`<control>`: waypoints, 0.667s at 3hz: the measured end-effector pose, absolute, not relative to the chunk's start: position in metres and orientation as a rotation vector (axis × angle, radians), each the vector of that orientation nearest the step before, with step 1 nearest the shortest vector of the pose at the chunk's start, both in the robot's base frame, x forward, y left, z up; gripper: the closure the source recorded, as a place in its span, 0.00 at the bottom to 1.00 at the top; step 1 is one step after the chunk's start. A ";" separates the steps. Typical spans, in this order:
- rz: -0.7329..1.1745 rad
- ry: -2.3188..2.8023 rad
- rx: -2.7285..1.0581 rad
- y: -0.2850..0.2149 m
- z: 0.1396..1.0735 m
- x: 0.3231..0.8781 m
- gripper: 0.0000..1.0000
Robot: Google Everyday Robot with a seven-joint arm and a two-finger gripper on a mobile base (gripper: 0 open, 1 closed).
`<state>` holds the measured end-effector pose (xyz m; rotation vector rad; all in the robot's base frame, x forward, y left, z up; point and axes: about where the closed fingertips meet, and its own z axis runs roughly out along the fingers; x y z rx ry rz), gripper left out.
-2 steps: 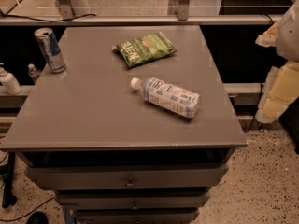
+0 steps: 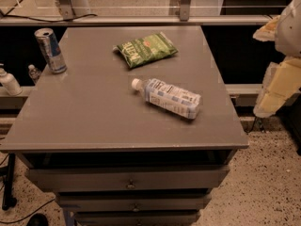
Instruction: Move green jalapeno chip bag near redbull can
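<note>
The green jalapeno chip bag (image 2: 146, 49) lies flat on the grey table (image 2: 94, 112), toward the far middle. The redbull can (image 2: 51, 51) stands upright at the table's far left corner, well apart from the bag. My gripper (image 2: 275, 91) hangs off the table's right edge, cream-coloured and partly cut off by the frame. It is beside the table and to the right of the bag, touching nothing.
A clear plastic bottle (image 2: 167, 98) with a white cap lies on its side in the middle of the table, nearer me than the bag. A white pump bottle (image 2: 8, 81) and a small bottle (image 2: 33, 73) stand on a ledge left of the table. Drawers sit below the front edge.
</note>
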<state>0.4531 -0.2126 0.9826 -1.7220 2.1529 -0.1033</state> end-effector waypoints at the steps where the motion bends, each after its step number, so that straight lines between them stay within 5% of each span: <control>1: -0.087 2.061 -1.707 -0.202 0.983 0.493 0.00; 2: -0.050 1.962 -1.683 -0.186 0.977 0.546 0.00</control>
